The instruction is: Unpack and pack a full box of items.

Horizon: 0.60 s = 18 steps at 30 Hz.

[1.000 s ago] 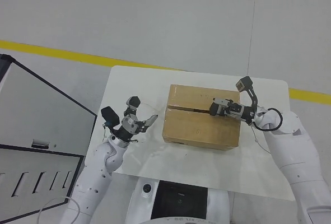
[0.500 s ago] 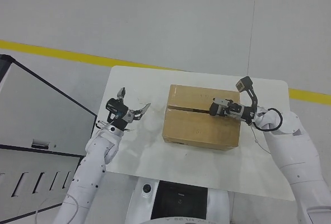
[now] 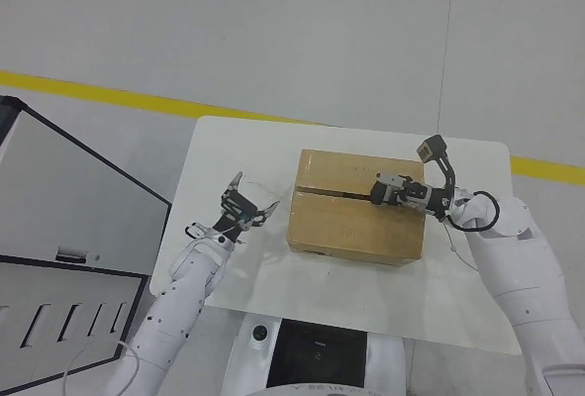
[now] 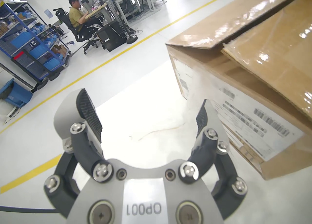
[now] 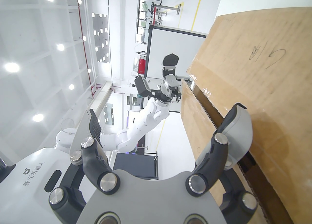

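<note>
A brown cardboard box [image 3: 356,208] stands in the middle of the white table [image 3: 238,148], its two top flaps meeting at a narrow, slightly raised seam. My right gripper [image 3: 380,189] rests on the box top at that seam; in the right wrist view the gripper [image 5: 163,122] is open, with one fingertip [image 5: 235,122] tucked into the gap between the flaps of the box [image 5: 268,64]. My left gripper [image 3: 248,203] hovers open and empty over the table, just left of the box. In the left wrist view this gripper [image 4: 143,105] points past the labelled side of the box [image 4: 243,69].
A large dark-framed grey cabinet [image 3: 54,198] stands on the floor left of the table. A yellow floor line [image 3: 94,94] runs behind. Bare table [image 4: 146,83] lies left of the box and along the near edge.
My left gripper has swung about and ended closer to the box's left side, with its fingers now pointing past it toward the table's far edge. The right arm and the box have stayed still.
</note>
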Each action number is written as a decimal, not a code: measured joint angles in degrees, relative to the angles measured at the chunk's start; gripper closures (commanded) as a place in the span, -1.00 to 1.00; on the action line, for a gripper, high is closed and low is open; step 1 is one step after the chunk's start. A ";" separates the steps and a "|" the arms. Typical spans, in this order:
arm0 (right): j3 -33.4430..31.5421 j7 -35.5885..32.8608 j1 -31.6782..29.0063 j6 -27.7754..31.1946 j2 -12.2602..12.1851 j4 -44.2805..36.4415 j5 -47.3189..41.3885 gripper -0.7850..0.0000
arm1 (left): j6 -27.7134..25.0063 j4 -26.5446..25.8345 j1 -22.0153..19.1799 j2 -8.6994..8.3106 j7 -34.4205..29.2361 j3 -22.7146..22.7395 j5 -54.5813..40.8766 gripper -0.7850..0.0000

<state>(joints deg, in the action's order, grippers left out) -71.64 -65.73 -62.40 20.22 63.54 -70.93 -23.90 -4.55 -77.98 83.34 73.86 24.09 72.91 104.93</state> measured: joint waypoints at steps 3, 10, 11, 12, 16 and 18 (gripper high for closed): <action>0.00 0.00 0.00 0.00 0.00 0.00 0.00 -1.00 | 2.86 2.13 -1.43 0.55 -0.51 -2.50 1.18 -1.00; 0.00 0.00 0.00 0.00 0.00 0.00 0.00 -1.00 | 7.66 7.22 -5.11 1.66 -0.80 -5.70 0.77 -1.00; 0.00 0.00 0.00 0.00 0.00 0.00 0.00 -1.00 | 8.29 7.74 -5.53 1.80 -0.90 -5.96 0.56 -1.00; 0.00 0.00 0.00 0.00 0.00 0.00 0.00 -1.00 | 9.15 8.38 -6.03 2.00 -1.08 -6.32 0.19 -1.00; 0.00 0.00 0.00 0.00 0.00 0.00 0.00 -1.00 | 11.77 10.07 -7.66 2.90 -2.38 -7.41 -3.39 -1.00; 0.00 0.00 0.00 0.00 0.00 0.00 0.00 -1.00 | 13.64 10.68 -8.34 3.49 -3.19 -8.00 -5.90 -1.00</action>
<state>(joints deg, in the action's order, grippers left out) -71.64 -65.73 -62.40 20.22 63.54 -70.93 -23.90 9.09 -67.30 75.00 77.35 20.90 64.91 99.03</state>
